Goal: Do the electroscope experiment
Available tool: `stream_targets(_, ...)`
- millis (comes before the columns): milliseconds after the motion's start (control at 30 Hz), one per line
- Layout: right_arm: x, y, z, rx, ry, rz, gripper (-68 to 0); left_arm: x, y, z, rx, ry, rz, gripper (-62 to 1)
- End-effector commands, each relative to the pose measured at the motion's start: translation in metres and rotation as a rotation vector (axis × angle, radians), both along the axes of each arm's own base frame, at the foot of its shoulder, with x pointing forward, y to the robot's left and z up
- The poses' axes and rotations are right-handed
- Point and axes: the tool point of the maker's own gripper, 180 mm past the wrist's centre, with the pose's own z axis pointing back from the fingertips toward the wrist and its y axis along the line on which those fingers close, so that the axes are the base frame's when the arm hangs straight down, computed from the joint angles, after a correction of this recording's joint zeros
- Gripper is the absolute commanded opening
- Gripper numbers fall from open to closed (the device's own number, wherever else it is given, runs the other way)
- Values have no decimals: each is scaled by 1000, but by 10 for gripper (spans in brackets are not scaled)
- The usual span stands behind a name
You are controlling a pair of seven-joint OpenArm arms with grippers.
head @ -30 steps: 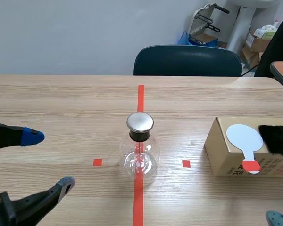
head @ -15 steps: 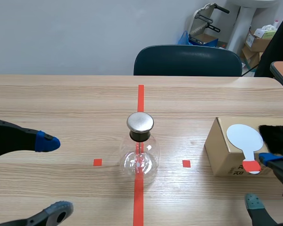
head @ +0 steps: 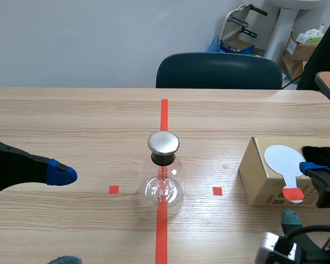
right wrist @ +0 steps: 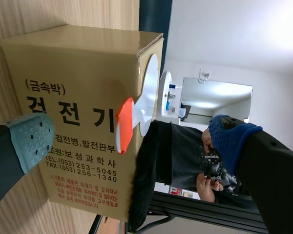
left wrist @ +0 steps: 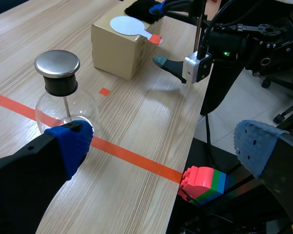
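Tabletop (head: 71, 121): light wood-grain surface marked with orange-red tape; a dark chair (head: 217, 70) stood at its far edge.
Left gripper (left wrist: 163, 146): fingers were spread wide and held nothing. It was raised at the near left. One blue pad was well to the left of the flask and the other hung past the tabletop's near edge.
Right gripper (right wrist: 131, 139): fingers were spread and held nothing. It faced the near side of the box, with the paddle's handle ahead, between the two fingers.
Electroscope (head: 163, 176): glass flask with a metal cap, upright on the centre tape line, between the two small tape squares.
Box (head: 258, 176): cardboard, resting on the tabletop to the right of the electroscope, apart from it.
Paddle (head: 285, 160): white disc with an orange-red handle, lying flat on the box top, with the handle overhanging the near edge.
Fur (head: 322, 153): black piece on the box top, just beside the paddle.
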Motion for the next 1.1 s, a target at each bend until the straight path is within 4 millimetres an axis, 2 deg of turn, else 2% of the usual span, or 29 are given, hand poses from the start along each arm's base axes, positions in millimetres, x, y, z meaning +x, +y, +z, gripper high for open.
stream_targets(0,10,1,21,15,-97,-10,4,0,-3,6,-27,-5,-1,13)
stream_targets(700,12,8,22,4,-111,-3,4,0,-3,6,-25,-4,-1,13)
stream_targets(800,11,9,22,1,-112,0,-65,0,-3,6,-25,-4,-1,13)
stream_targets(967,11,9,22,2,-111,3,-259,0,-3,5,-22,-6,-2,13)
stream_targets(1067,11,9,22,2,-111,3,-341,0,-3,5,-21,-6,-3,13)
